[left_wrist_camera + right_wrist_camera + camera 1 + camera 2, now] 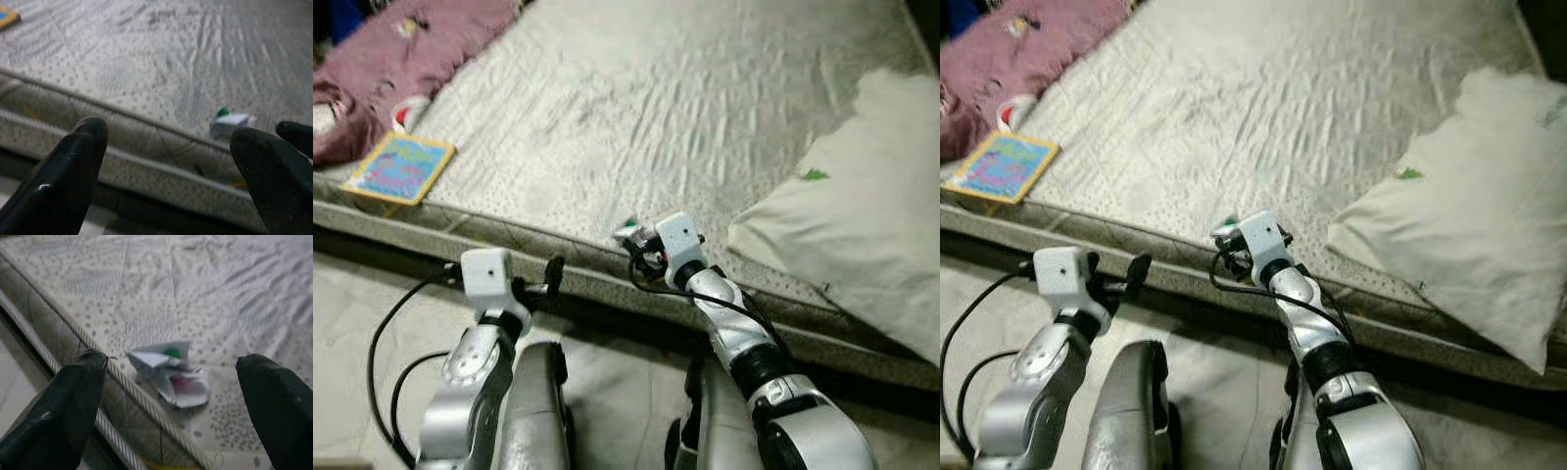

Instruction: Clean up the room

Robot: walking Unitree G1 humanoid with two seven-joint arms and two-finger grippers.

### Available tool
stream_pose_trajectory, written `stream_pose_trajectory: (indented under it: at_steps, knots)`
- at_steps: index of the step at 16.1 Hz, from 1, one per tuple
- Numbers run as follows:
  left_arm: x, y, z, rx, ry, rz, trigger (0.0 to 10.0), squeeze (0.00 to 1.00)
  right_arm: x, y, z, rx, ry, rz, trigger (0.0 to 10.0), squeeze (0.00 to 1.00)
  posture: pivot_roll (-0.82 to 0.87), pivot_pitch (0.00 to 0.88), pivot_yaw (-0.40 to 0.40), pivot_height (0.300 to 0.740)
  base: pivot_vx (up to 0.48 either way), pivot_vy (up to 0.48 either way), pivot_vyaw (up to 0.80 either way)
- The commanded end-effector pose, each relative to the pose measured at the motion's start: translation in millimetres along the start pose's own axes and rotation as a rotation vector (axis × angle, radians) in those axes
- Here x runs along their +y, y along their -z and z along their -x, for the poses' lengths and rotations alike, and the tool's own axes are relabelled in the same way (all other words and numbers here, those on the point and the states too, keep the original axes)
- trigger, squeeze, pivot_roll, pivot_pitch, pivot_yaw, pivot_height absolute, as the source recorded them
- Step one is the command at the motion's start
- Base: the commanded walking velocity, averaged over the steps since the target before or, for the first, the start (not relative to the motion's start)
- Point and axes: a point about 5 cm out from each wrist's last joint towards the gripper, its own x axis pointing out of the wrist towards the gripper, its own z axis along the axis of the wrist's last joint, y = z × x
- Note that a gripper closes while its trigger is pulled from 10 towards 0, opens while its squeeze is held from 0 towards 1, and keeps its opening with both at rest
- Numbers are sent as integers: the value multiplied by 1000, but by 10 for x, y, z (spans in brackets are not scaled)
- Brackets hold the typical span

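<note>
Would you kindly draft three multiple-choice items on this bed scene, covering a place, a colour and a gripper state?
1. Where does the crumpled wrapper lie?
A. on the pillow
B. on the mattress near its front edge
C. on the floor

2. What colour is the blanket at the far left corner of the bed?
A. dusty pink
B. dark blue
C. bright yellow

3. How is the right gripper set?
A. shut on the wrapper
B. shut, empty
C. open, fingers either side of the wrapper

Answers: 1 B, it sits just inside the mattress piping; 2 A, the head views show pink cloth; 3 C, the right wrist view shows both fingers spread apart.
</note>
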Motion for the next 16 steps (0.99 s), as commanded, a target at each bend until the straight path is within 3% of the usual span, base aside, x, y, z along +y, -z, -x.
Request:
stream_pose_trajectory:
  at_steps: [1,3,5,9,11,16]
  knots:
    - [-18,4,58,13,-1,-4,10000,0,7,-23,-29,-8,4,14,10000,0,177,248,1,592,0,0,0]
    - [-47,12,92,23,1,1,10000,0,10,-26,-50,-8,10,6,10000,0,179,259,5,592,0,0,213]
    - [-139,2,202,42,1,26,10000,0,56,-106,-121,-47,24,-94,10000,0,193,298,15,592,0,0,0]
    - [-165,-5,325,58,-2,36,10000,0,122,-211,-188,-84,27,-126,10000,0,219,324,27,592,0,0,0]
    - [-160,-13,355,67,-6,36,10000,0,144,-264,-216,-112,28,-194,10000,0,224,330,32,587,0,0,0]
    - [-178,-45,328,64,-7,40,10000,0,153,-259,-210,-127,25,-170,10000,0,217,333,33,538,0,0,0]
